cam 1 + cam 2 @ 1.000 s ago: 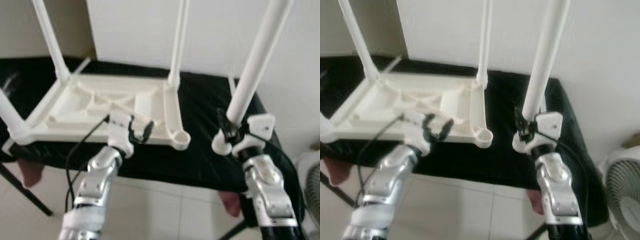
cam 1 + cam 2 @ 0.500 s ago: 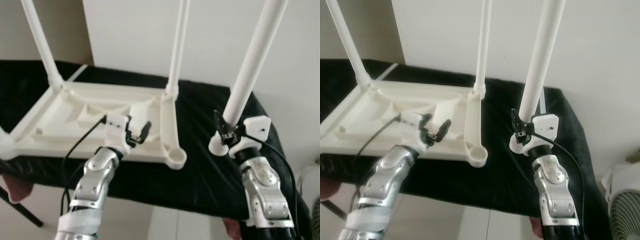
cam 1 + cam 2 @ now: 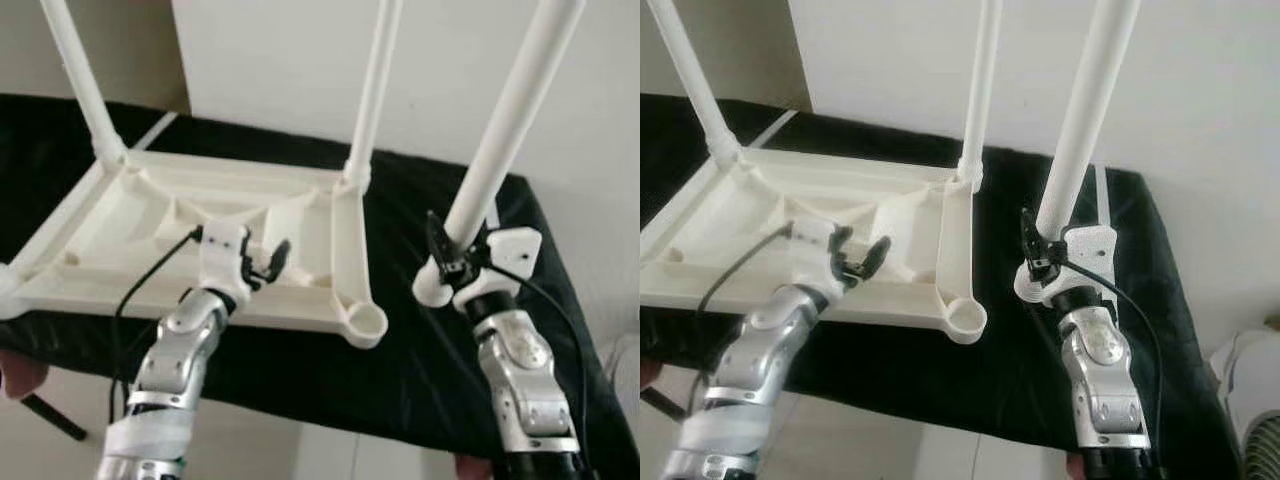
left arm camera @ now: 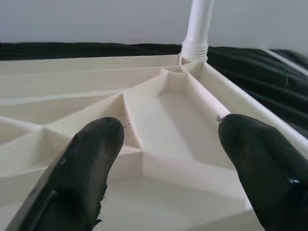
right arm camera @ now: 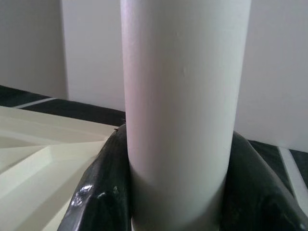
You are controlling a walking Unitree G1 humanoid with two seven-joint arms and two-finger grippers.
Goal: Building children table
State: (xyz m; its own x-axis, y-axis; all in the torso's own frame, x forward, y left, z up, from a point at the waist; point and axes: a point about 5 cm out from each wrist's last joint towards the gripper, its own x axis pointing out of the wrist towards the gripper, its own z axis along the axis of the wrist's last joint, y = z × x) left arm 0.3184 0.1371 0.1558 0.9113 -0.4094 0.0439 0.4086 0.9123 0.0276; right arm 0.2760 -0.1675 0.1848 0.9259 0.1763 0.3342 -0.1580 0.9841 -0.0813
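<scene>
A white plastic children's tabletop [image 3: 150, 215] lies upside down on a black-covered surface, with legs [image 3: 375, 85] standing up from its far corners. Its near right corner has an empty round socket [image 3: 367, 322]. My right gripper [image 3: 447, 268] is shut on a loose white table leg [image 3: 500, 130], holding it upright and tilted, to the right of that socket and apart from it. The leg [image 5: 185, 110] sits between the black fingers [image 5: 101, 197] in the right wrist view. My left gripper [image 3: 262, 262] hovers open over the tabletop's ribbed underside [image 4: 168, 120], with nothing between its fingers.
The black cloth [image 3: 420, 360] covers the surface to its front edge, with pale tiled floor below. A white wall stands behind. A white fan [image 3: 1255, 420] sits low at the far right.
The camera has shifted a little. My left gripper has edged slightly further over the tabletop. The right gripper has moved the leg further back relative to the socket.
</scene>
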